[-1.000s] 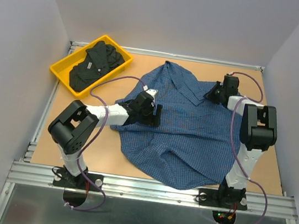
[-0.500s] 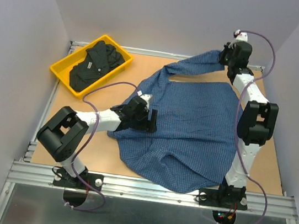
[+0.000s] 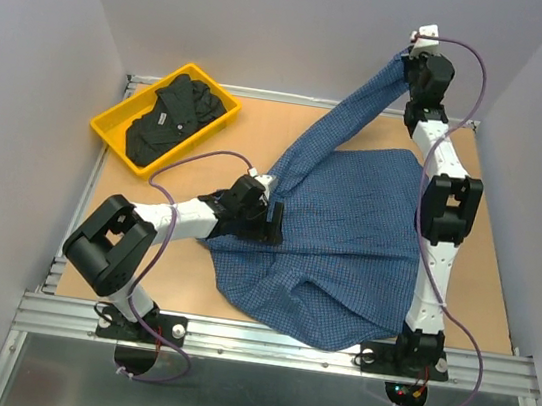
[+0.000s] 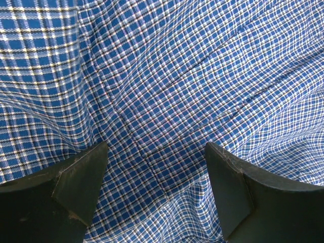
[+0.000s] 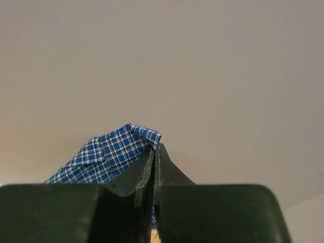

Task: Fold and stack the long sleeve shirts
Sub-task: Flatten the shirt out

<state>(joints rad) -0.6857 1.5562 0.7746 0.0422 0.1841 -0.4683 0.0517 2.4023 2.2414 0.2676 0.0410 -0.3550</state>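
The blue checked shirt [image 3: 347, 234] lies spread over the middle of the table. My right gripper [image 3: 411, 66] is raised high at the back and is shut on an edge of the blue shirt [image 5: 114, 152], drawing a long band of cloth up from the table. My left gripper [image 3: 271, 218] is open, low over the shirt's left part, its fingers [image 4: 78, 182] apart above the checked cloth [image 4: 167, 101]. The black shirt [image 3: 169, 120] with a small white tag lies crumpled in the yellow tray [image 3: 109, 133] at the back left.
The yellow tray stands at the table's back left corner. Grey walls close in the left, back and right sides. A metal rail [image 3: 272, 343] runs along the near edge by the arm bases. Bare wooden table [image 3: 190, 273] shows left of the shirt.
My right gripper has risen from the table to high at the back, pulling part of the blue shirt up with it. My left gripper has shifted slightly over the shirt.
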